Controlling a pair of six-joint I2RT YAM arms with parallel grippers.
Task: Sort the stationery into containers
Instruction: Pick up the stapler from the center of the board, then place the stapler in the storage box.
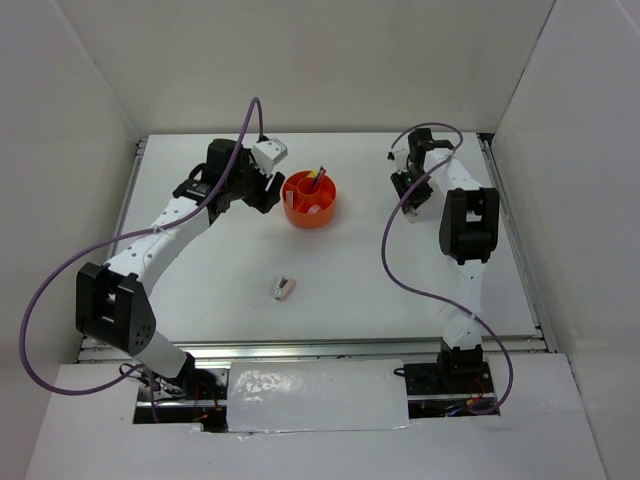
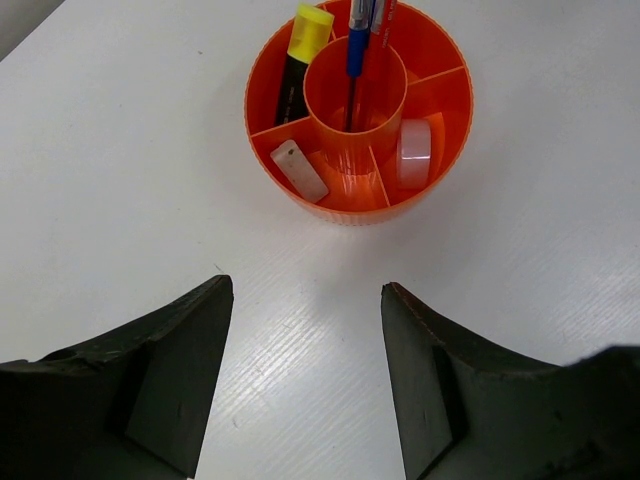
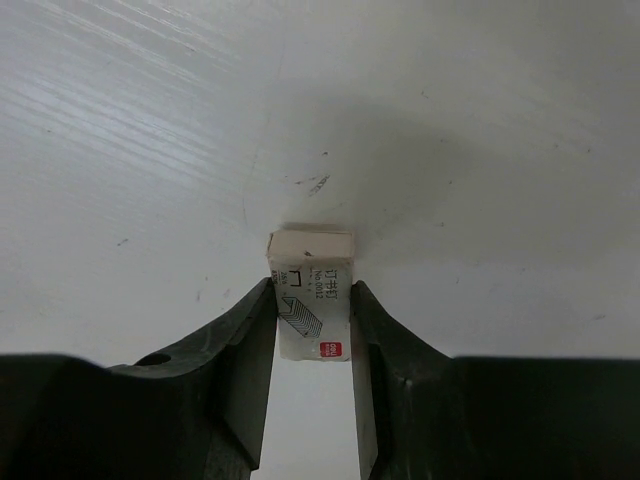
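The round orange organizer stands at the back middle of the table. In the left wrist view its compartments hold a yellow highlighter, a white eraser and a white tape ring. A blue pen and a red pen stand in its central cup. My left gripper is open and empty, just left of the organizer. My right gripper is shut on a small white staple box, close to the table at the back right. A pink-white piece lies alone mid-table.
White walls enclose the table on the left, back and right. The purple cables of both arms loop over the table. The arm bases stand at the near edge.
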